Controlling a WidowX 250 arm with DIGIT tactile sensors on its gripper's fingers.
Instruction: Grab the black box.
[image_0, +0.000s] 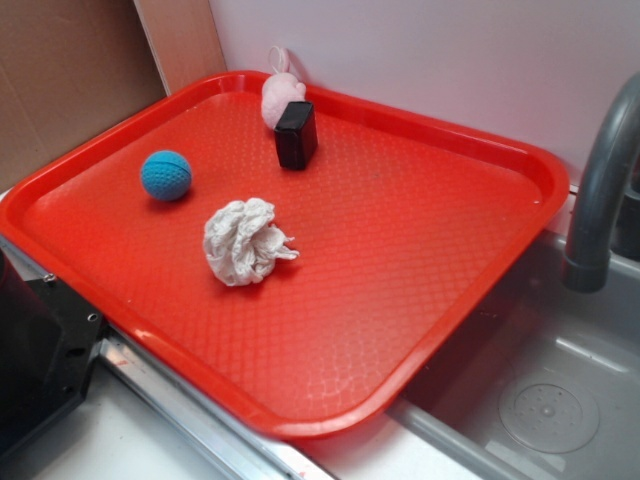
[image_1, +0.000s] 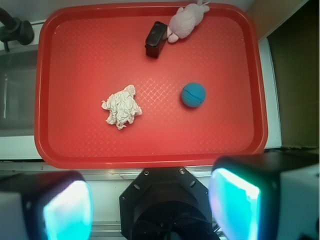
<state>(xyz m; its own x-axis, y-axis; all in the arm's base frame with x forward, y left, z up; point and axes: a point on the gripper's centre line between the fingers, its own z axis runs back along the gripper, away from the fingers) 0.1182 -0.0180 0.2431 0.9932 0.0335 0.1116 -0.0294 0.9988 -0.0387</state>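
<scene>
- Exterior view: a red tray (image_0: 420, 270) is lying across the counter, its right part reaching over a grey sink (image_0: 545, 400).
- The black box (image_0: 296, 135) is sitting on the tray near its far rim, touching the pink soft toy (image_0: 280, 95) that is leaning at the rim just behind it.
- A blue ball (image_0: 166, 175) is resting on the left part of the tray, well apart from the box.
- A crumpled white paper (image_0: 245, 241) is lying near the tray's middle, between the ball and the near rim.
- A grey tap (image_0: 600, 190) is curving down at the right edge above the sink.
- The claw is not showing in this view; only a dark part of the robot is sitting at the lower left corner.

- Wrist view: the camera is looking straight down on the tray (image_1: 65, 60).
- The gripper (image_1: 150, 202) is hanging at the bottom of the frame, off the near rim of the tray, its two lit fingers (image_1: 67, 210) standing wide apart and holding nothing.
- The black box (image_1: 156, 39) is lying near the top rim, well apart from the claw, its right end touching the pink soft toy (image_1: 186, 22).
- The blue ball (image_1: 193, 94) is sitting right of the middle, and the crumpled white paper (image_1: 121, 106) is lying left of the middle.
- The tap (image_1: 15, 30) is showing at the upper left corner beside the sink (image_1: 17, 95).
</scene>
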